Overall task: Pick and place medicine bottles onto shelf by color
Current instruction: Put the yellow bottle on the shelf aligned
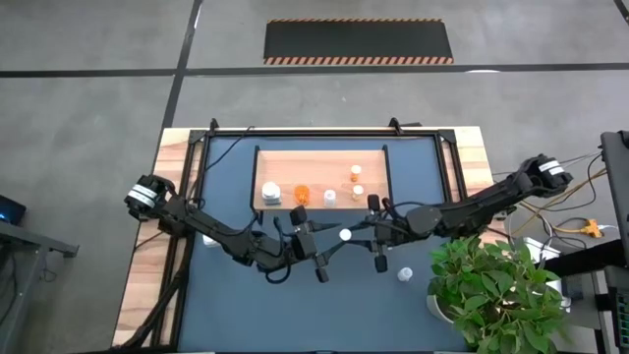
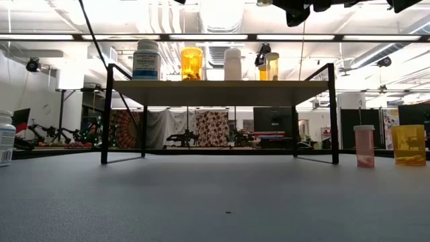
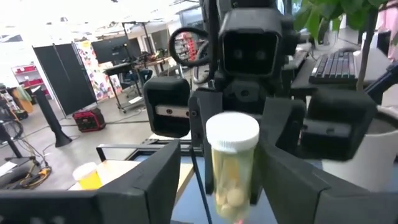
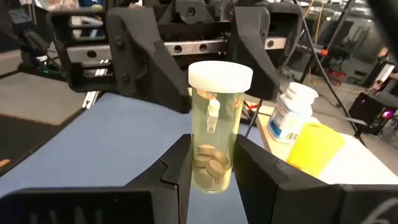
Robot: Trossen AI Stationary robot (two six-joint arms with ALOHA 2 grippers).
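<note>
Both arms meet over the middle of the blue table (image 1: 226,295), just in front of the shelf (image 1: 285,162). Between them is a clear bottle (image 1: 345,235) with a white cap, a few pale tablets lying at its bottom. The right claw (image 4: 213,163) grips it low on the body, one finger pressed to each side, as the right wrist view shows plainly. The left claw (image 3: 214,163) faces it from the other side with its fingers spread wide on either side of the bottle and a gap showing between them and the plastic, so it is released, not gripping. On the shelf stand five bottles: a white one (image 1: 270,192) with a printed label at the left, an orange one (image 1: 302,193) next to it, a white one (image 1: 330,196) further right, then two amber ones with pale caps (image 1: 356,174) at the right part of the board. In the low view they stand upright in a row on top of the board. On the table itself, a white bottle (image 1: 209,239) sits near the left arm, and two more (image 1: 404,274) stand to the right, near the potted plant (image 1: 496,295) at the table's right front corner. In the low view a pink bottle (image 2: 363,145) and a yellow one (image 2: 408,144) stand at the right.
</note>
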